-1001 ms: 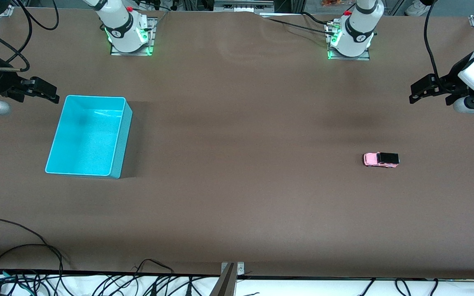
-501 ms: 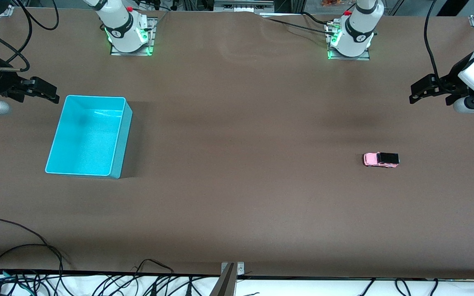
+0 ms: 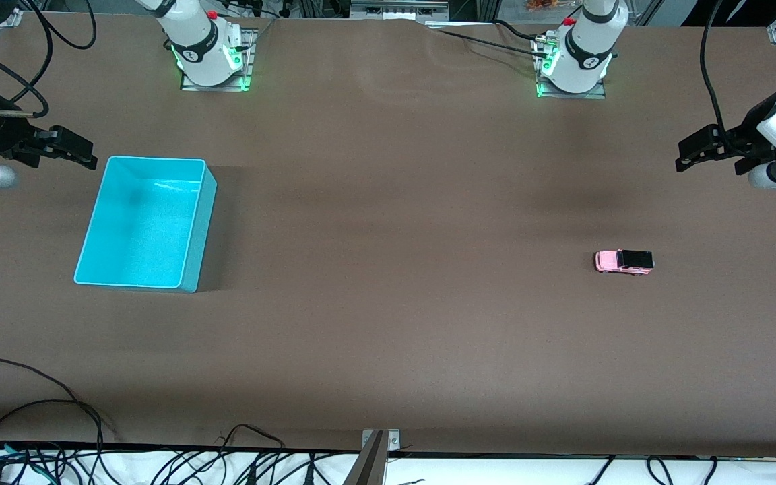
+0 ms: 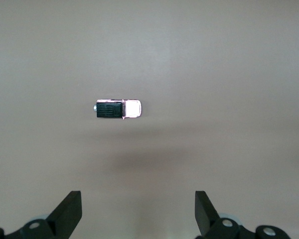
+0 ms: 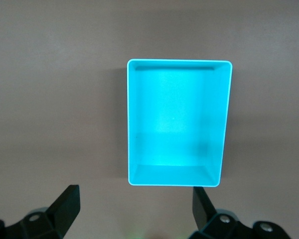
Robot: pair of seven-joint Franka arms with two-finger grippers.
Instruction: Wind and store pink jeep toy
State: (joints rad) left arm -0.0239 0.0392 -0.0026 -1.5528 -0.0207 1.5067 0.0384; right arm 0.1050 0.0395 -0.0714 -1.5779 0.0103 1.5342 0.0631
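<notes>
Pink jeep toy [image 3: 624,261] upright, unobstructed.

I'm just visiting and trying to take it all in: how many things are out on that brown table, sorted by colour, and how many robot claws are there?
Pink: 1, the pink jeep toy
Turquoise: 1, the bin
Black claws: 2, the left gripper and the right gripper, both open in the air
Total: 4

No readable text, labels, brands, numbers, signs
</notes>
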